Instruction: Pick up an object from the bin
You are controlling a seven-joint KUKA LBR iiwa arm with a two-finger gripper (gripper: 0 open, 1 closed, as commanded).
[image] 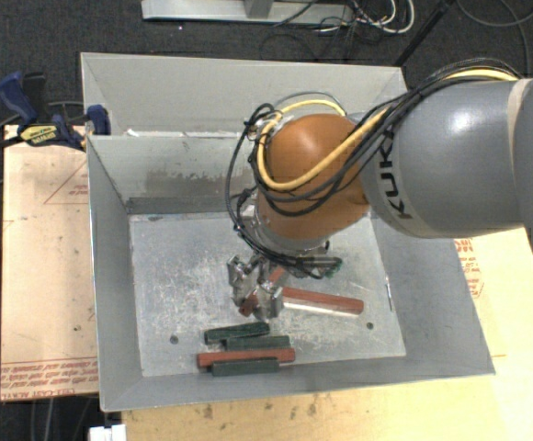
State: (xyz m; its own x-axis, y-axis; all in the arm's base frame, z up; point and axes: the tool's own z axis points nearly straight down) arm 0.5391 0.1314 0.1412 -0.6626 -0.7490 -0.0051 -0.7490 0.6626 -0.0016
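The hand [253, 290] hangs low over the middle of the bin floor, at the left end of a flat red-brown bar [329, 301] that lies slanting off to the right. Whether the hand is spread or pressed together cannot be told, nor whether it touches the bar. A thin pale strip [317, 310] lies along the bar's near edge. To the near side, close by the hand, a short dark green bar [237, 335] lies flat. Just to the near side of it, close to the near wall, a long red-brown stick [248, 356] and a dark green stick [243, 367] lie side by side, touching.

All these pieces are straight, narrow and square-edged. The left end of the floor is bare, scuffed grey metal with pale scratches, as is the far strip under the back wall. The bin [110, 246] has sloping sheet-metal walls. Above the hand sits the rounded orange cover [308, 177], looped with yellow and black cables [289, 184], on the thick grey arm [459, 163], which reaches in from the right.
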